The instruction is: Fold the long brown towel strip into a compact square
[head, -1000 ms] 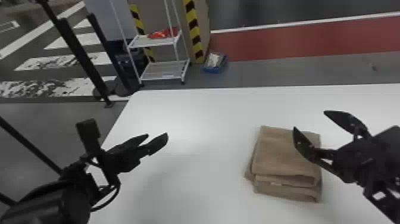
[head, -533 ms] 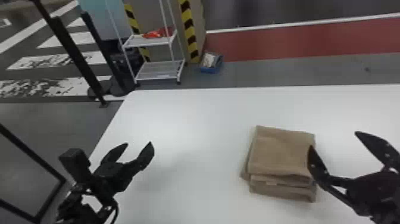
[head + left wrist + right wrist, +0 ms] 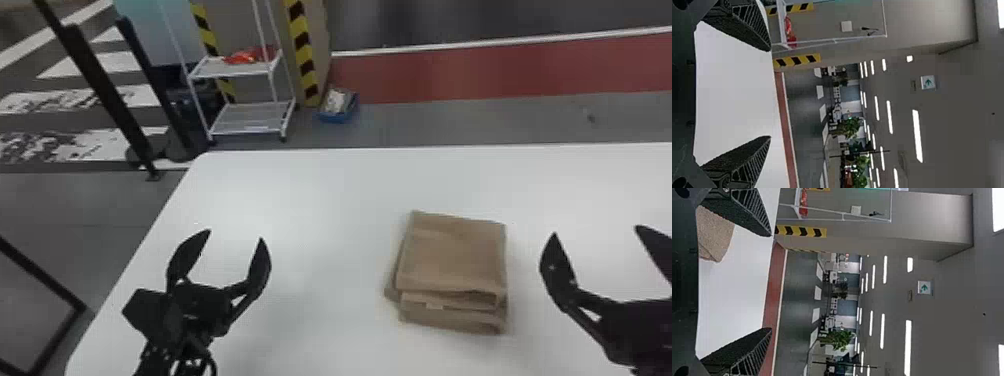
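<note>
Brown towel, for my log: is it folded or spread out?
Folded: the towel lies in a compact stack on the white table, its layers showing along the near edge.

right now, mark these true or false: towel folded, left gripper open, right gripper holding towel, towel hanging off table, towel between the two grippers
The brown towel is folded into layers: true.
The left gripper is open: true.
The right gripper is holding the towel: false, it is open and empty, beside it.
The towel hangs off the table: false, it lies on top.
The towel lies between the two grippers: true.
</note>
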You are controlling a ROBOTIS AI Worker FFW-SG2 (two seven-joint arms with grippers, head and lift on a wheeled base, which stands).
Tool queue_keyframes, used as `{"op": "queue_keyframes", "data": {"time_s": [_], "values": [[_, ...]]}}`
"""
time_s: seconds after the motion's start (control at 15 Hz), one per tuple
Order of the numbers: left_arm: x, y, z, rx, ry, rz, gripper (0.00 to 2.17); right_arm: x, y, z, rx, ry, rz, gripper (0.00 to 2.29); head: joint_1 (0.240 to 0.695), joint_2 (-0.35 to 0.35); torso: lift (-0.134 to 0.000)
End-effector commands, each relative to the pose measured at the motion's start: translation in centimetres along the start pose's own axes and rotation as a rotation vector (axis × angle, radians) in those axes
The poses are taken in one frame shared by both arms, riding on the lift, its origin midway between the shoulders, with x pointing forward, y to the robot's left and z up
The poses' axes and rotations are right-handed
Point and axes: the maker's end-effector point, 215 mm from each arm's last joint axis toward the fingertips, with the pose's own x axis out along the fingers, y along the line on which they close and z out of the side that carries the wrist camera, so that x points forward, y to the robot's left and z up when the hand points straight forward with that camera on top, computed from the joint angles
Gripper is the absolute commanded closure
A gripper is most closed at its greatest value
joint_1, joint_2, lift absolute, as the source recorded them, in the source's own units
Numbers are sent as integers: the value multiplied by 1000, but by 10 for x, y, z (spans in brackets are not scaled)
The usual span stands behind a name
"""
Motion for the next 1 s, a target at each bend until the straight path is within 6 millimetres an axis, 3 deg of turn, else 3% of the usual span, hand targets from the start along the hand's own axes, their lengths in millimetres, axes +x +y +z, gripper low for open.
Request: {"op": "queue_keyframes", "data": {"time_s": [0.0,0.2,0.67,0.93], "values": [[-3,-7,-26,-40,100,-2,87,-3,-13,-2,30,0,-25,16,695,159,-125],[-4,-6,-39,-63,170,5,87,2,-15,-11,57,28,-30,16,695,135,-125],[-5,-2,-30,-56,156,19,83,9,-11,-52,104,161,-26,26,695,140,-125],[-2,0,-30,-55,155,32,83,10,-11,-65,111,198,-31,29,695,138,-125]]}}
